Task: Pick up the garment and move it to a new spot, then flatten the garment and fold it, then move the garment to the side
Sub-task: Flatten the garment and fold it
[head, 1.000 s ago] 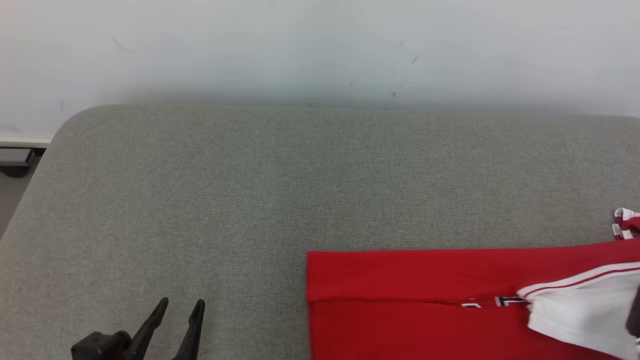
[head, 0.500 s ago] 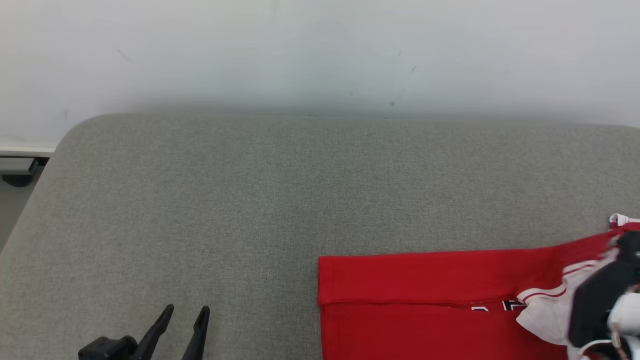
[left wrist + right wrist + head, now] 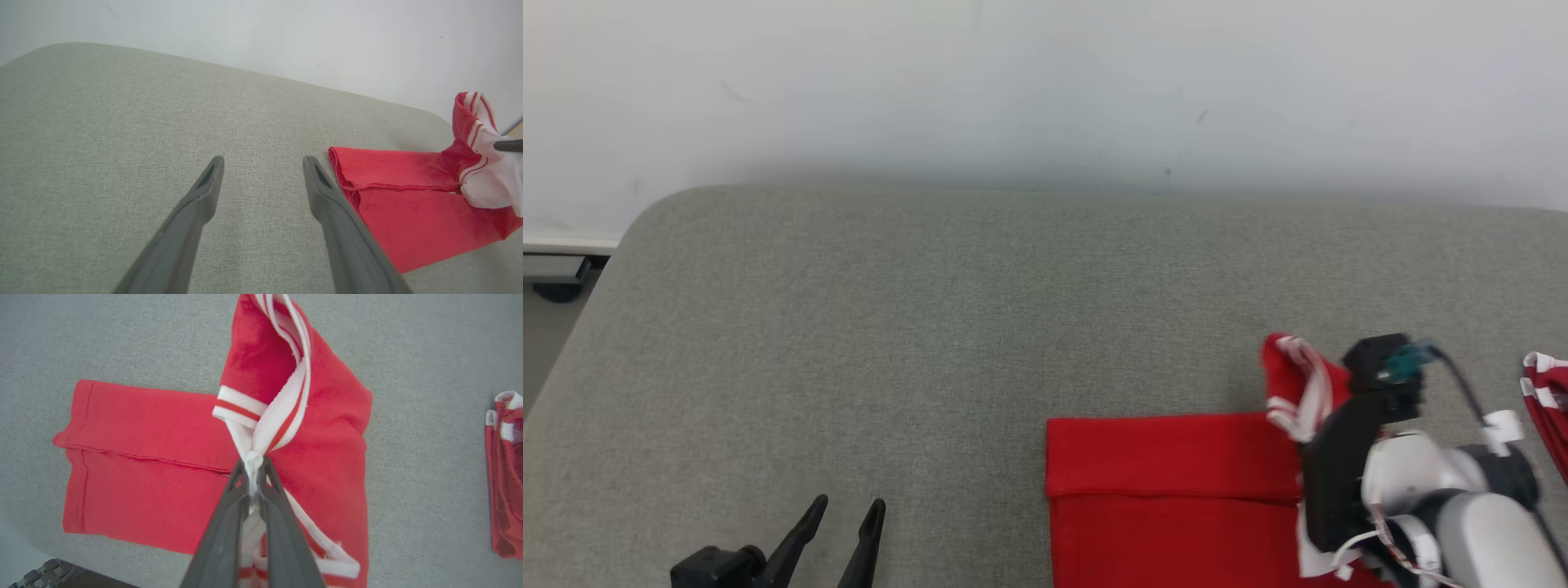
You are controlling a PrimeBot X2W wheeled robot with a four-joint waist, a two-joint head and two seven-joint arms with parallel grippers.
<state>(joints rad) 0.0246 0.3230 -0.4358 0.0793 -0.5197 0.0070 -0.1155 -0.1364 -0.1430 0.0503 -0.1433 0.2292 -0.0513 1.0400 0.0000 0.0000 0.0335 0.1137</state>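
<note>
Seen from the head, looking down on a grey fabric-topped table (image 3: 849, 327) set against a pale wall (image 3: 1013, 82). Red garment (image 3: 1168, 490) at the lower right of the table, folded into a long band, one layer lapped over another, stitched hem along its left end. White ribbed trim (image 3: 286, 416) with thin red stripes at the garment's right-hand end.

Right pincer (image 3: 254, 459) clenched on that trim, dark fingers pressed together with white cloth squeezed between them. Lifted off the table at that end: a bunch of red sleeve and striped trim, standing up beyond the fingertips. Rest of the garment flat on the table. Behind the grip, at the lower right of the head view, a pale forearm (image 3: 1486, 531), a black block (image 3: 1376, 359) with a teal fitting, and a dark cable (image 3: 1462, 388).

Left pincer (image 3: 849, 510) at the lower left, released, fingers spread wide with nothing between them, over bare table and well apart from the garment's left end. From the left wrist, garment off to the right past the spread fingers, its lapped fold facing the camera, the lifted trim at the far right.

Second piece (image 3: 1547, 392) of red cloth with white trim at the far right edge of the table, apart from the garment, cut off by the frame.
</note>
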